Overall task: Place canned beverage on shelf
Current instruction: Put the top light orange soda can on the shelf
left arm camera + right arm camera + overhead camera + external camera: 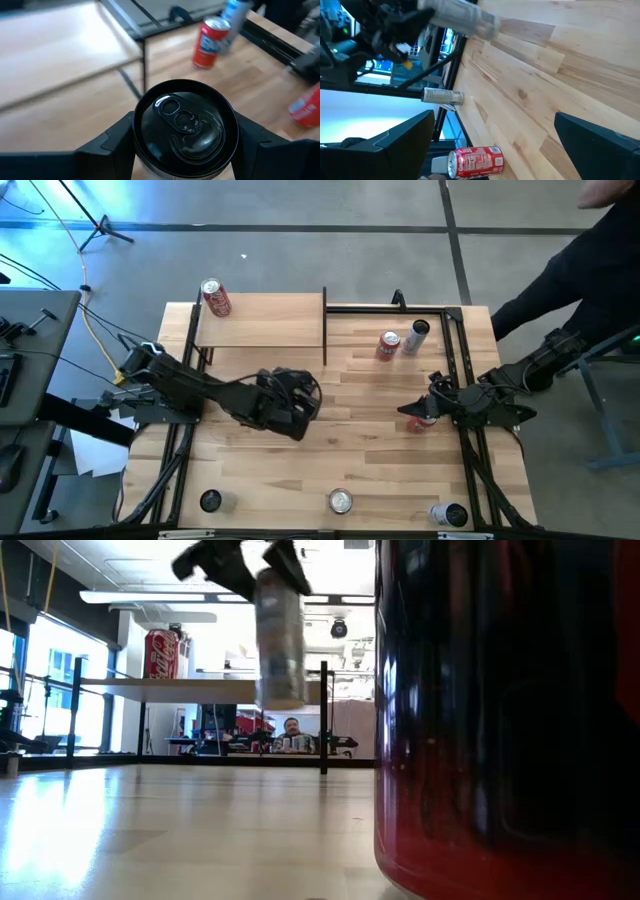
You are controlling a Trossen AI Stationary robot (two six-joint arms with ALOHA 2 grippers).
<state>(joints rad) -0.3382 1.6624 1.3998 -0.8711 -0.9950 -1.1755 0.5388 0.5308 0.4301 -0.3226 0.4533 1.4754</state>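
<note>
Filling the left wrist view, a black-topped can is sitting clamped in the left end effector, lifted above the worktop. Carry it upright over the shelf, clearing the red can. Right end effector is waiting open.

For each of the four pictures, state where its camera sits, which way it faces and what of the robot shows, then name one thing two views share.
High: overhead, facing down; both arms, shelf.
Low: table height, facing level; left gripper lifting a silver can.
Left wrist: on that arm, facing past its fingers at the can's top.
Right wrist: facing across the planks past open fingers.
Shared: the held can, low and right wrist.
</note>
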